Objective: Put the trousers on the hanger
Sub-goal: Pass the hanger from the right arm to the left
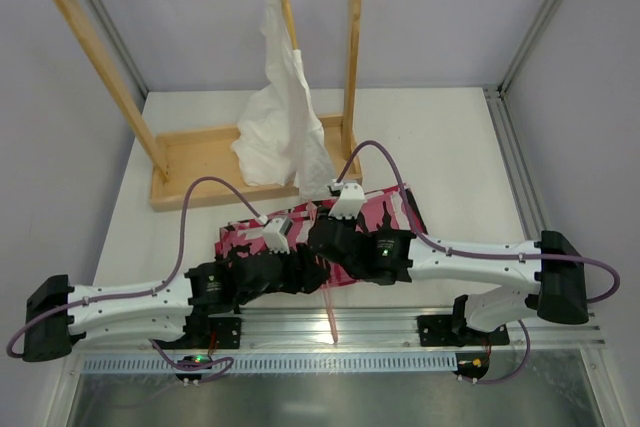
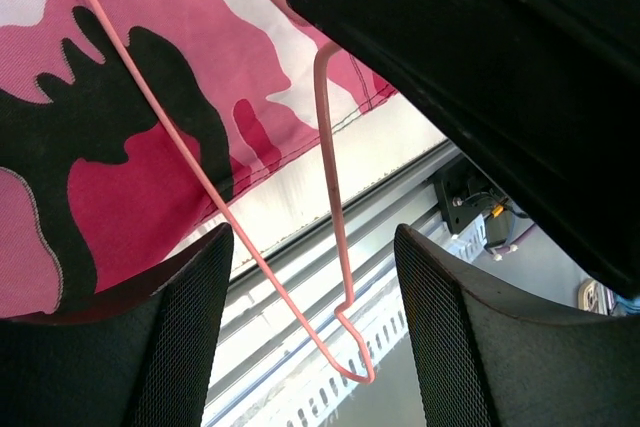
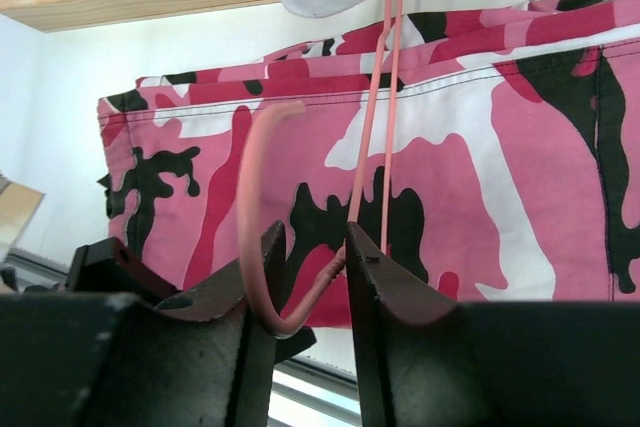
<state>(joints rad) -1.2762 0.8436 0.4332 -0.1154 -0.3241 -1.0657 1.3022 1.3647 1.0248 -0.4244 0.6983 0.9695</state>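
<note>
Here, the trousers lie flat on the table, partly hidden under both arms. The hanger is held up above the trousers. One thin pink end of it reaches past their near hem and over the metal rail just beside them.

The left gripper sits at that near hem with its jaws wide apart. Two runs of the hanger's wire pass between the fingers, and neither looks pinched.

The right gripper is well above the trousers, with its jaws only narrowly apart around the hanger's neck below the hook. The gap is wider than the wire, which leans against one finger.

Beyond the trousers' far edge stands a wooden rack with a white garment hanging from it.
</note>
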